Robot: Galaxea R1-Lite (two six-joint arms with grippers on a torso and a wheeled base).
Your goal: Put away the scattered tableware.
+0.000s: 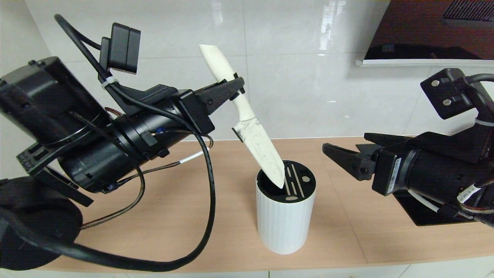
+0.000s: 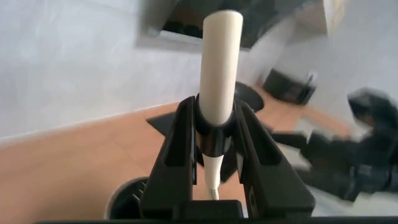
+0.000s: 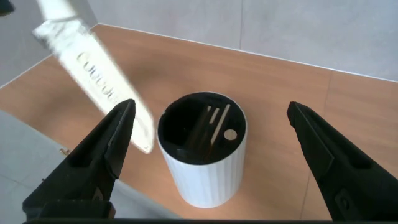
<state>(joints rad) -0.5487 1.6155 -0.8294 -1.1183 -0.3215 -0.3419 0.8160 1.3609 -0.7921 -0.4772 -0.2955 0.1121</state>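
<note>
Knife [image 1: 244, 111]: white, pinched at the handle between the fingers of the left gripper [image 1: 237, 88], which is pressed tight on it. It is off the worktop [image 1: 339, 235], in the air.

Long axis: tilted, not upright. The handle end leans up and toward the robot's left; the blade runs down and toward the robot's right, tip lowest.

Holder [image 1: 285, 220]: a white ribbed cylinder with a black slotted top, upright near the front edge of the worktop, about midway between the two arms. The knife tip is in the air beside the holder, not yet over the black top.

Right gripper [image 1: 344, 143]: spread wide and empty, level with the holder's top, on its right side and apart from it.

Judgement: the move ahead turns on the angle between blade and slot. The blade would need to be brought nearer upright and lined up with a slot before lowering, or it may catch on the top and tip the holder.
</note>
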